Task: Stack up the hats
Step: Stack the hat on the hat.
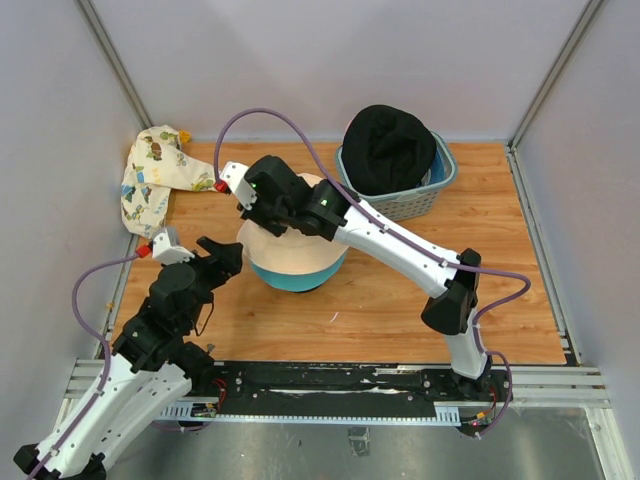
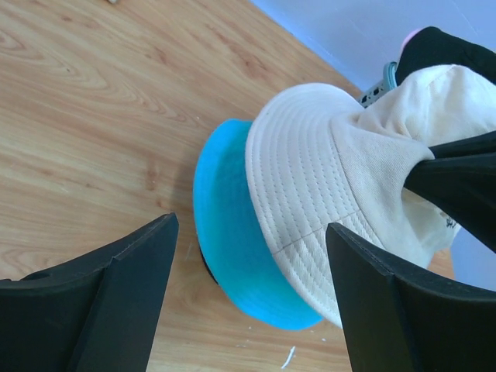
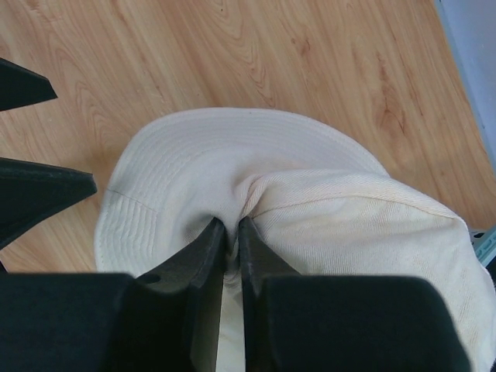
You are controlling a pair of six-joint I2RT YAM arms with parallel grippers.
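Note:
A cream hat [image 1: 290, 252] lies over a teal-blue hat [image 1: 295, 280] in the middle of the table. My right gripper [image 1: 262, 212] is shut on a pinched fold of the cream hat [image 3: 294, 194], right gripper [image 3: 232, 229] at the edge of the crown. In the left wrist view the cream hat [image 2: 333, 178] covers most of the teal-blue hat [image 2: 232, 232]. My left gripper [image 1: 222, 252] is open and empty, just left of the two hats, left gripper [image 2: 252, 294] above the table. A black hat [image 1: 388, 145] sits in the basket.
A grey-green slatted basket [image 1: 420, 200] stands at the back right. A patterned cream cloth item [image 1: 150, 180] lies at the back left by the wall. White walls and metal rails close the table on three sides.

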